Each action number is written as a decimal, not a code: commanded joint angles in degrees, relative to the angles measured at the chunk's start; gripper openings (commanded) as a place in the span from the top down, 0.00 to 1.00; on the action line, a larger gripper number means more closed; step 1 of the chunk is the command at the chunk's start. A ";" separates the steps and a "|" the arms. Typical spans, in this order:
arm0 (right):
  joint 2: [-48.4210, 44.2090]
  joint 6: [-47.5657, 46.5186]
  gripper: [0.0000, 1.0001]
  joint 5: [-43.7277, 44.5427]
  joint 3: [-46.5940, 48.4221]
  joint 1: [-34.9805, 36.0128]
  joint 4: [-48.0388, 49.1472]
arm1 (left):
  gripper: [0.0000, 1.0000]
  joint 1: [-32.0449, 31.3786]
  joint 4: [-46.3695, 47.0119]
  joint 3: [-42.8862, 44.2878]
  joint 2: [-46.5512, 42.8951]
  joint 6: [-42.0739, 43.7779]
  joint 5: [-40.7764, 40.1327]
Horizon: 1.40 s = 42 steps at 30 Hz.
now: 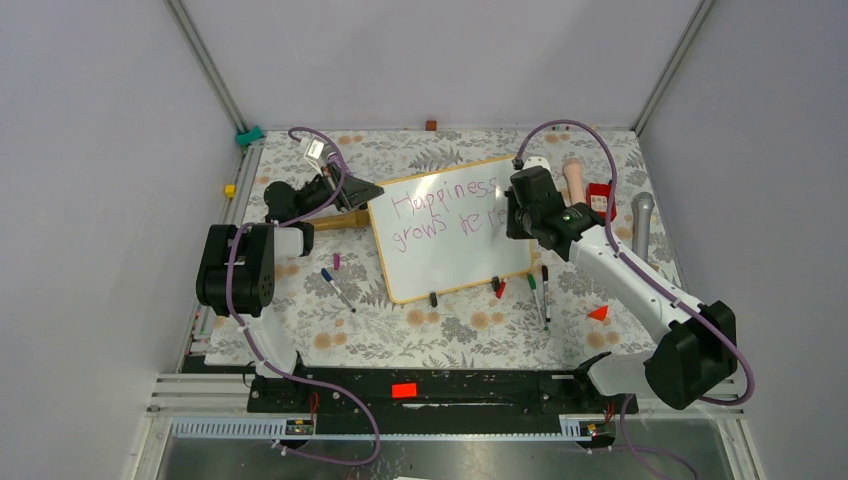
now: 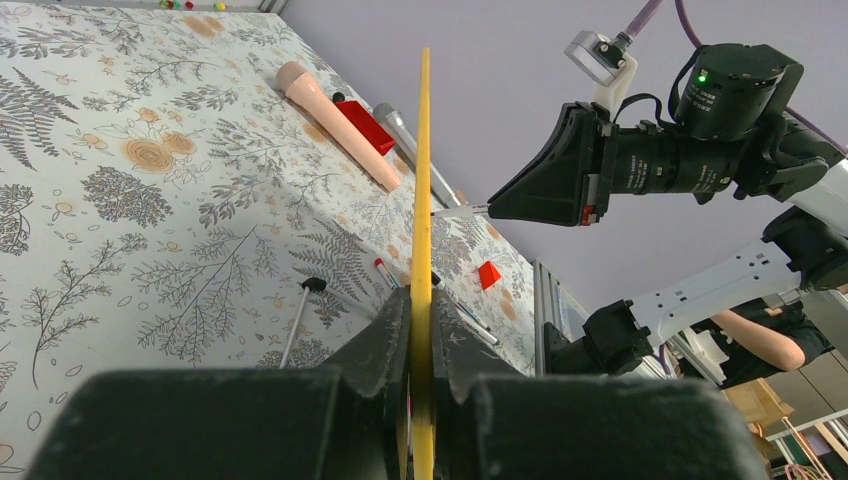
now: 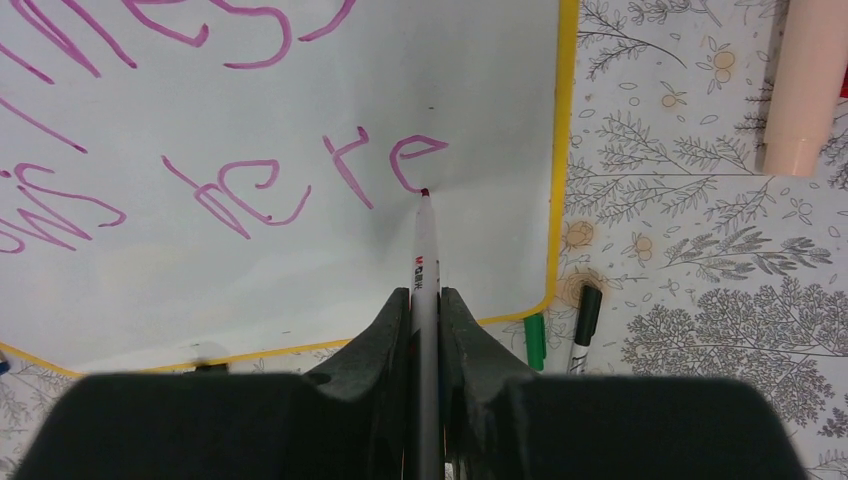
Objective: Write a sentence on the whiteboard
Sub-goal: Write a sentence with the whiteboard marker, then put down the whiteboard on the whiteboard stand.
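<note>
The whiteboard stands tilted on the patterned table, yellow-rimmed, with two black feet at its near edge. The pink sentence reads "Happiness grows here" in two lines. My left gripper is shut on the board's left rim, which shows edge-on in the left wrist view between the jaws of my left gripper. My right gripper is shut on a white marker. Its tip touches the whiteboard at the bottom of the last "e" of the sentence. My right gripper hangs over the board's right part.
A green and a black marker lie right of the board's near corner, also in the right wrist view. A blue marker lies at its left. A peach cylinder, red block, grey tool and red wedge lie at right.
</note>
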 commanded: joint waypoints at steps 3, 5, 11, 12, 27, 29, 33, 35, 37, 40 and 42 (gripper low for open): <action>0.72 -1.14 1.00 5.52 2.69 -0.44 -0.75 | 1.00 -0.59 3.60 0.54 -2.07 1.48 2.86; 1.00 -1.24 1.00 5.77 3.31 -0.62 -0.75 | 1.00 -0.59 3.57 0.55 -2.07 1.39 2.91; 0.25 -1.24 1.00 5.48 4.02 -0.80 0.49 | 1.00 -0.59 3.58 0.38 -2.16 1.48 2.76; -0.20 -1.27 1.00 5.30 4.10 -0.82 0.61 | 1.00 -0.61 3.58 0.38 -2.15 1.48 2.63; -14.26 -1.20 1.00 0.49 1.75 -0.80 -1.96 | 0.61 3.92 3.60 0.11 -5.10 1.04 2.26; -15.14 -0.98 1.00 0.21 1.78 -0.81 -2.41 | 0.61 4.91 3.53 -0.58 -6.16 0.97 1.81; -15.76 -0.05 1.00 -0.99 2.60 -0.80 -2.72 | 0.58 7.79 2.96 -3.08 -9.17 -0.07 0.88; -15.63 0.21 1.00 -1.74 3.54 -0.80 -2.73 | 0.56 9.13 0.53 -5.36 -11.90 0.23 -0.08; -15.44 0.60 1.00 -1.98 4.55 -0.80 -2.91 | 0.55 9.59 -4.35 -8.53 -16.05 1.67 -1.50; -15.56 1.52 1.00 -2.86 5.31 -0.79 -3.19 | 0.54 9.59 -18.38 -13.62 -24.42 7.20 -3.80; -16.02 2.73 1.00 -3.82 4.94 -0.80 -3.28 | 0.55 9.61 -34.56 -15.46 -32.02 14.17 -6.55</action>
